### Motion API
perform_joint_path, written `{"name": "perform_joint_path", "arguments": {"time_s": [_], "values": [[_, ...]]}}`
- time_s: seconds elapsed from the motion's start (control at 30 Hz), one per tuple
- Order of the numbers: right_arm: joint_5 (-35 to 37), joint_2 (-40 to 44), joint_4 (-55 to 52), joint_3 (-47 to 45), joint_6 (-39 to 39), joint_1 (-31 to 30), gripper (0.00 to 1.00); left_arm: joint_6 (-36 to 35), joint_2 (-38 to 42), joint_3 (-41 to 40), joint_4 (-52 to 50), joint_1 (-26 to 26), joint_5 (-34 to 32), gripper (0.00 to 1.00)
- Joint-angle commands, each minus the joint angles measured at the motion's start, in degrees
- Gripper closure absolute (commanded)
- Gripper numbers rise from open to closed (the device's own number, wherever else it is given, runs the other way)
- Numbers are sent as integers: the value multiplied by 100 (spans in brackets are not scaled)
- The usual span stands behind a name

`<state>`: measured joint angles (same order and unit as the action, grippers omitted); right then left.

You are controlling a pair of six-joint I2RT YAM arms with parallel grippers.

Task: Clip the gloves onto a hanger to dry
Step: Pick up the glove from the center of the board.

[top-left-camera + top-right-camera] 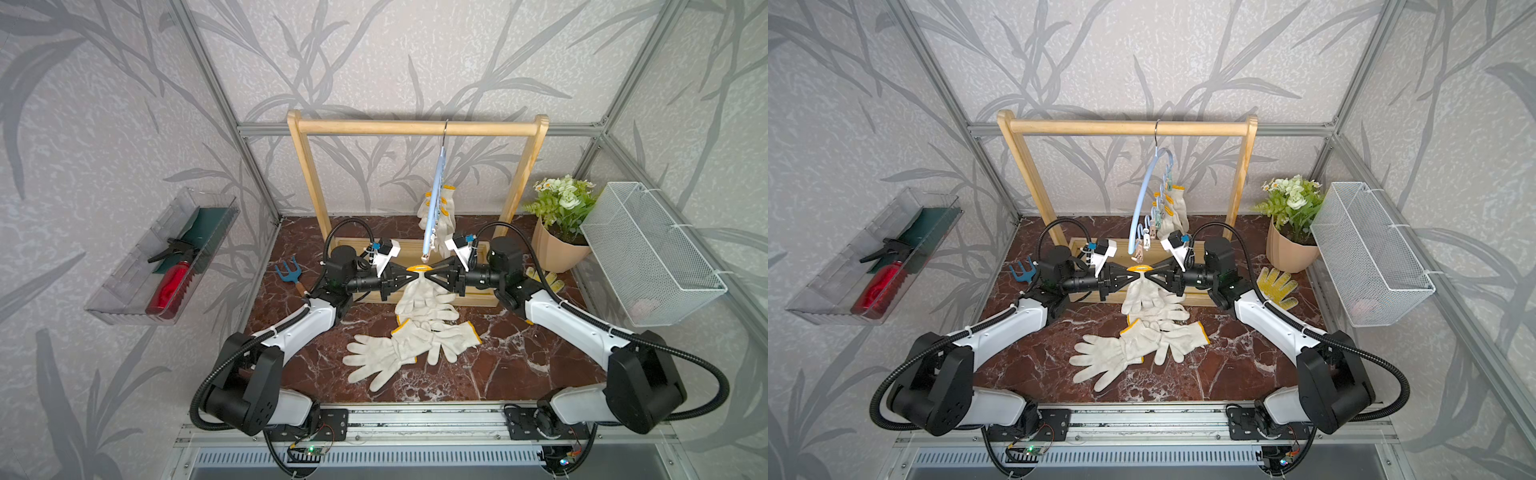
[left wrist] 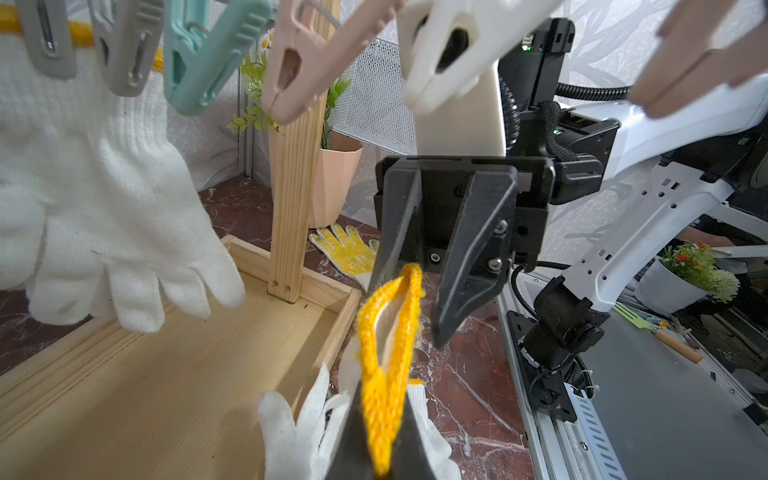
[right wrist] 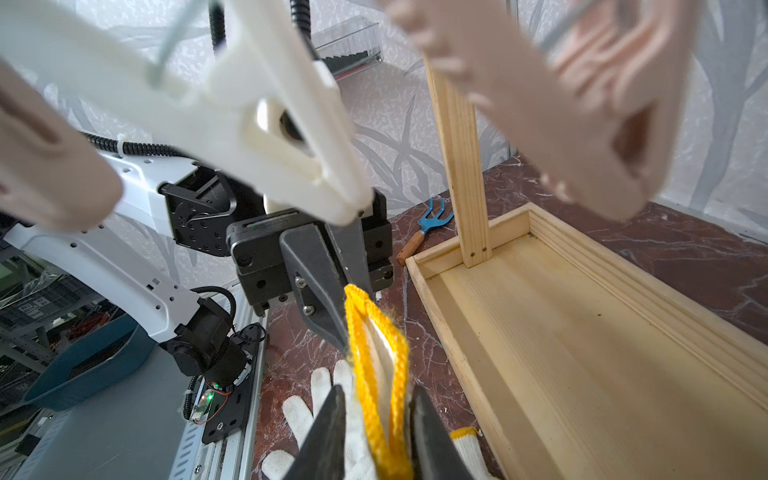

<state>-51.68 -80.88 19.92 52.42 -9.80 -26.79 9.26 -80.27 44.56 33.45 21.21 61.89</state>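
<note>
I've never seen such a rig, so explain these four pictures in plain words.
Two robot arms work at a marble table. Two pictures look down from above, side by side; the other two come from a camera on each wrist. Loose white gloves lie on the table, and a blue clip hanger, more gloves clipped on, hangs from a wooden rack. The left gripper holds one glove by its yellow cuff; the right gripper has its jaws apart around that cuff.
</note>
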Motion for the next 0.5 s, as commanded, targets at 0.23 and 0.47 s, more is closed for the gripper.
{"name": "perform_joint_path", "arguments": {"time_s": [0.23, 0.47], "values": [[-77, 39, 259, 5, -70, -11, 90, 148, -128, 213, 274, -23, 271, 100], [352, 125, -152, -49, 249, 112, 100, 42, -173, 242, 277, -55, -187, 84]]}}
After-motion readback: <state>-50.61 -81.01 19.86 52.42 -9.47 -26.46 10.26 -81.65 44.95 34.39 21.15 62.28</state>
